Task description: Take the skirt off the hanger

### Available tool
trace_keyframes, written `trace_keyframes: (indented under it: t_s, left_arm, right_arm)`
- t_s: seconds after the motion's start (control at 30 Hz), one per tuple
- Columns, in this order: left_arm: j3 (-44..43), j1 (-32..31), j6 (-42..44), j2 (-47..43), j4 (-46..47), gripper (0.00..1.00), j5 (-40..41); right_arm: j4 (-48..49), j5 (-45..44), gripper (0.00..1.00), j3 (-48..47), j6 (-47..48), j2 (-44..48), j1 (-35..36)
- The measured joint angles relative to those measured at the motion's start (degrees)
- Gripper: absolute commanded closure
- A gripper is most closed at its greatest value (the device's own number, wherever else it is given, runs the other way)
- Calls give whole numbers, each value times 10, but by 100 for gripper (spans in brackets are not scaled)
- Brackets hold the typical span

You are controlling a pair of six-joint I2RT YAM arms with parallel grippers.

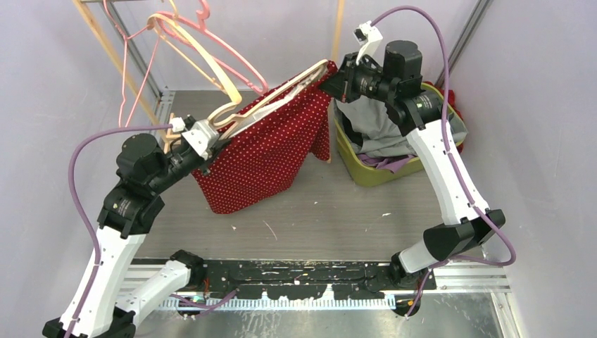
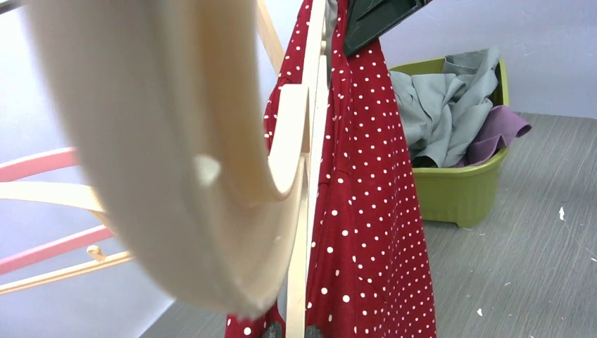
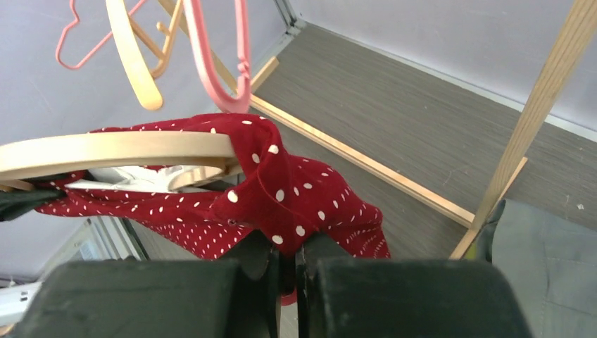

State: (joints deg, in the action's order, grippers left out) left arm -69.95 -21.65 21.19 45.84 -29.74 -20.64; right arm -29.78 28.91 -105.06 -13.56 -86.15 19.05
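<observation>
A red skirt with white dots (image 1: 267, 151) hangs from a pale wooden hanger (image 1: 271, 98) held tilted above the table. My left gripper (image 1: 211, 144) is shut on the hanger's lower end; in the left wrist view its fingertips (image 2: 313, 331) pinch the hanger bar (image 2: 303, 232) with the skirt (image 2: 373, 232) beside it. My right gripper (image 1: 331, 79) is shut on the skirt's waistband at the hanger's upper end. In the right wrist view the red cloth (image 3: 281, 190) is bunched between the shut fingers (image 3: 253, 264), draped over the hanger arm (image 3: 120, 151).
A green bin (image 1: 366, 165) of grey and purple clothes stands at the back right, under my right arm. Pink and wooden hangers (image 1: 190, 35) hang from a rack at the back left. A wooden rack post (image 1: 336, 35) stands behind the skirt.
</observation>
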Motion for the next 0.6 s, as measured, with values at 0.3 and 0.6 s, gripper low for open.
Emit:
trace_keyframes:
  t_s: [0.3,0.6]
  left_arm:
    - [0,0,-12,-1,12,100,-3]
    - [-37,4,-57,89,105,100,-3]
  right_arm:
    - [20,-4,99,38,-6,-1,19]
    - [54,-43,99,89,-36,-35,170]
